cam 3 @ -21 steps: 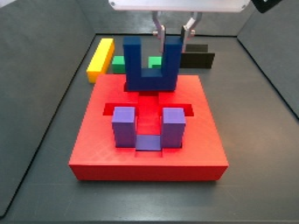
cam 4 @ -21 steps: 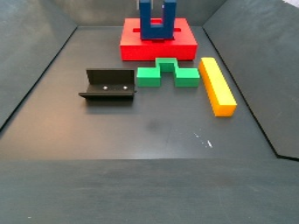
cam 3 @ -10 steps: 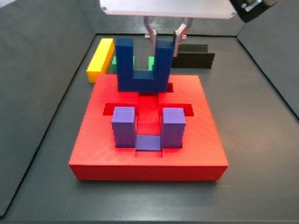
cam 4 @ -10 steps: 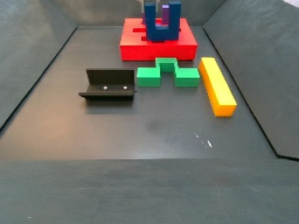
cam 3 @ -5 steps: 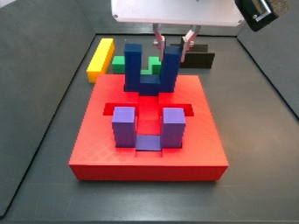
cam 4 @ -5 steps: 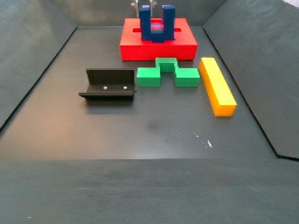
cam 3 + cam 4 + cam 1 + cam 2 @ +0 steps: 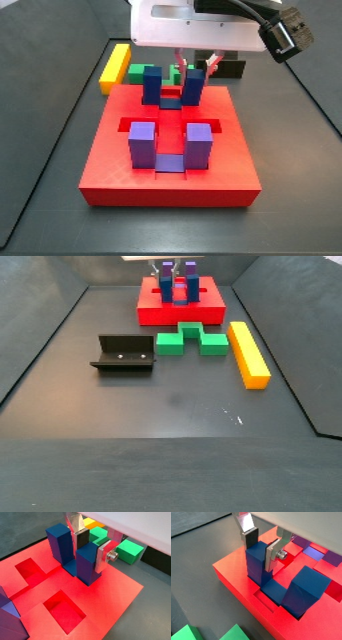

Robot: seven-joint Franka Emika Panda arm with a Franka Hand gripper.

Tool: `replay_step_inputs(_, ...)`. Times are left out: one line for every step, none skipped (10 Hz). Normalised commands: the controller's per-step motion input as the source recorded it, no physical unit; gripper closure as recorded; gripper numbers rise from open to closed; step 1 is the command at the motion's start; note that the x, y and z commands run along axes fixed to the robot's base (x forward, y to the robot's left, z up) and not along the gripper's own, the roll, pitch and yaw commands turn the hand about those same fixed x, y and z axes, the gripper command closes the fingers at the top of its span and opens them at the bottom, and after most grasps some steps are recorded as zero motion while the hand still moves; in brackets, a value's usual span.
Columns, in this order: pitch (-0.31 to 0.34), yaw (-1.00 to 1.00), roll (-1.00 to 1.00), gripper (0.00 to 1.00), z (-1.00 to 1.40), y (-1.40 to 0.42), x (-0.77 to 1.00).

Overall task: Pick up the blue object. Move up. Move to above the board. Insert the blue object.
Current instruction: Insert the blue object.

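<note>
Dark blue and U-shaped, the small blue object point(image 7: 174, 88) stands upright with its base sunk into a cut-out at one end of the board point(image 7: 167, 170), a large flat red slab with shaped recesses in its top face. In both wrist views its two prongs rise from the red surface point(image 7: 79, 559) point(image 7: 281, 587), joined low down by the base.

The gripper point(image 7: 201, 66) hangs directly over the board at that end. Its flat silver fingers point(image 7: 105, 554) straddle one prong of the blue object (the plates lie right against the prong's sides in both wrist views point(image 7: 272, 554)), so the jaws read as clamped on that prong, though a hair of gap cannot be ruled out.

Nearer the camera in a side view, a lighter purple U-shaped block point(image 7: 170, 147) sits upright in another cut-out of the board, well apart from the blue one. Two empty recesses point(image 7: 64, 610) show in the red face between them.

Off the board, on the dark floor, lie a green stepped block point(image 7: 191, 339), a long yellow-orange bar point(image 7: 247, 353) just beside it, and the dark L-shaped fixture point(image 7: 123, 353) on its base plate.
</note>
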Motion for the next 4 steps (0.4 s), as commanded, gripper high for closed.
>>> replay_step_inputs(0.000, -0.13, 0.04, 1.00, -0.87, 0.00, 0.50)
replay_step_inputs(0.061, 0.00, 0.00, 1.00, 0.05, 0.00, 0.15)
replay_step_inputs(0.000, 0.00, 0.04, 1.00, 0.00, -0.02, -0.01)
replay_step_inputs(0.000, 0.00, 0.00, 1.00, 0.00, 0.00, 0.00)
